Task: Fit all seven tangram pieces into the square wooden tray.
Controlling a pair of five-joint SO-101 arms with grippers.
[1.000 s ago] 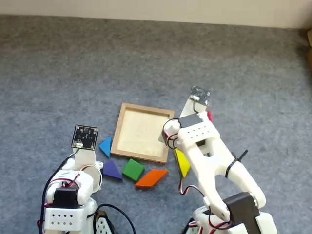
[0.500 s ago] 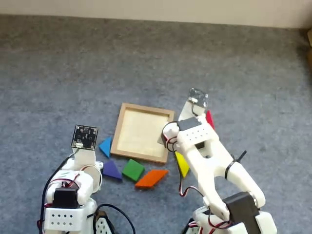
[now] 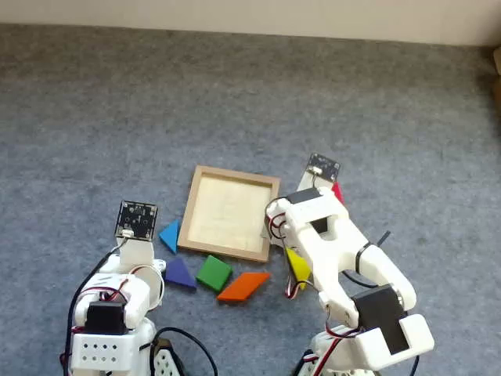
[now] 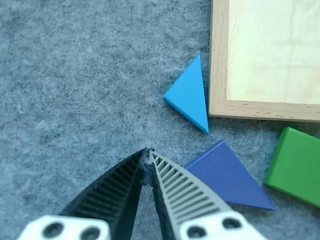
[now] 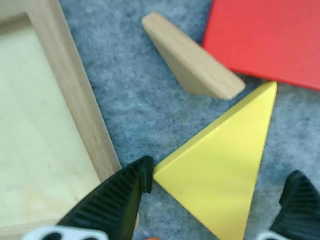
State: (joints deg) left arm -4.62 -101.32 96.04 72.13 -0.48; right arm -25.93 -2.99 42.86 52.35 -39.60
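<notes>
A triangle point(image 3: 169, 234) lies left of the tray point(image 3: 188, 210), three pieces point(image 3: 214, 272) before, three others point(image 3: 297, 265) right.

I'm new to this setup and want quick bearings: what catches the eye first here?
The square wooden tray sits mid-scene in the high view, with bright pieces outside it: a green square and an orange parallelogram just below its lower edge. The right gripper hangs open over the yellow triangle beside the tray.
</notes>
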